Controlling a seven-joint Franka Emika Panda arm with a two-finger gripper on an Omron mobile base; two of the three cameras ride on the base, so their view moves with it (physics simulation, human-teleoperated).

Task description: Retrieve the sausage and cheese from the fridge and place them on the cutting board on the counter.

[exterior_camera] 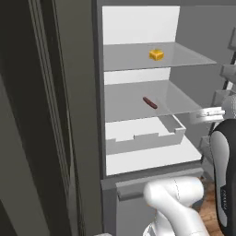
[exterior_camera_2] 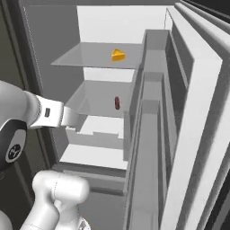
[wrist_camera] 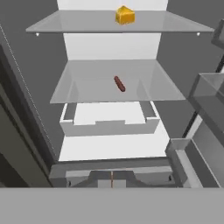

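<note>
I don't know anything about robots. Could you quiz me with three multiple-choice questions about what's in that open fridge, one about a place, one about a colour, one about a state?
1. Where does the cheese sit?
A. on the upper glass shelf
B. in the white drawer
C. on the floor

2. What colour is the sausage?
A. green
B. reddish-brown
C. blue

3. What state is the fridge in?
A. shut
B. open, both foods still inside
C. open, with no food on its shelves

Answers:
1. A, the yellow wedge rests on the top shelf, above the sausage.
2. B, it is a small reddish-brown cylinder on the lower glass shelf.
3. B, the white interior shows with both foods on their shelves.
</note>
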